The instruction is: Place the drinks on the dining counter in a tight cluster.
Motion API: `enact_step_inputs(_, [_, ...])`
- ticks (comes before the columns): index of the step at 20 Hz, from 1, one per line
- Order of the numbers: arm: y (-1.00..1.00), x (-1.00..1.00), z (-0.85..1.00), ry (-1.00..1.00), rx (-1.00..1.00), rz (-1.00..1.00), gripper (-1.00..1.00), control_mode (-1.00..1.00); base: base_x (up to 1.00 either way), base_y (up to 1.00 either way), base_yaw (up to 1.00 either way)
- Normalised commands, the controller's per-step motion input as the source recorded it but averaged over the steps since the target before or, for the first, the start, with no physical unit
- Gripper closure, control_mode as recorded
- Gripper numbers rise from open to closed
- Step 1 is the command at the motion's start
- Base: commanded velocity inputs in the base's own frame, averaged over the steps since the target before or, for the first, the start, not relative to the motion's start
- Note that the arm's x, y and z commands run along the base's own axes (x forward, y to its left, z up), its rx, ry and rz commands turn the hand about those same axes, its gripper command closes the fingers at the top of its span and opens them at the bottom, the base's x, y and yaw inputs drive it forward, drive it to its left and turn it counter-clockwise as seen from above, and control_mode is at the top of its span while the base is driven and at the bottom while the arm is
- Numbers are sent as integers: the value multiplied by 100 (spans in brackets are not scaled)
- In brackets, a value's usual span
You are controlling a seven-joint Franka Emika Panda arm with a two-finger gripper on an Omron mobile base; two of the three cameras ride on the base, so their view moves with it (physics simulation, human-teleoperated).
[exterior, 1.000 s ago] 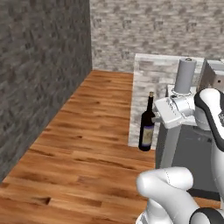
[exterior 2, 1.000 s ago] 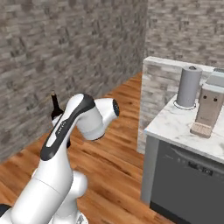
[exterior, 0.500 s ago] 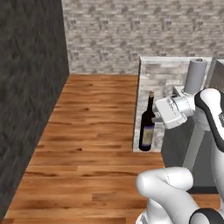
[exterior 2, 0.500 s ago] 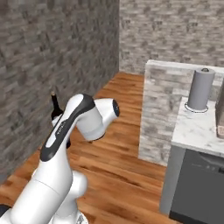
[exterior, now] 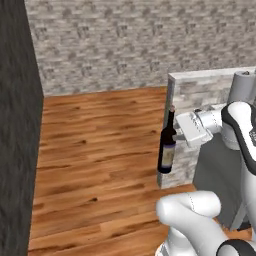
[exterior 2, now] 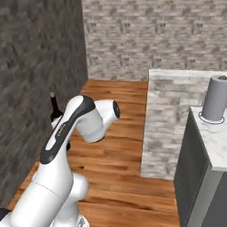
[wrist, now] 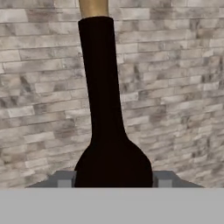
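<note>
Here the dark brick wall (exterior: pixel 17 125) fills the left of the left base view, with the wooden floor (exterior: pixel 100 150) beside it. Further right the tall dark wine bottle (exterior: pixel 167 145) hangs upright above the floor, clear of any surface, clamped at its shoulder by the gripper (exterior: pixel 176 136). In the hand view the gripper's two grey fingertips (wrist: pixel 64 178) press against either side of the bottle's body, whose base is cut off by the bottom edge, while its tan cap runs off the top. The label on the bottle is too small to read. Behind the bottle stands a stone-faced end wall (exterior: pixel 182 100). At the far right a grey cylinder (exterior: pixel 242 87) stands on a marble worktop (exterior 2: pixel 213 137), partly hidden by the arm. In the right base view the arm hides most of the bottle, leaving its neck visible.
</note>
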Motion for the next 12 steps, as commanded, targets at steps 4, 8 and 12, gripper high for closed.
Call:
enact_step_inputs(4, [0,0,0,0,0,0,100,100,100,96,-58])
enact_step_inputs(8, [0,0,0,0,0,0,100,100,100,98,-58])
enact_step_inputs(12, [0,0,0,0,0,0,100,100,100,99,-59])
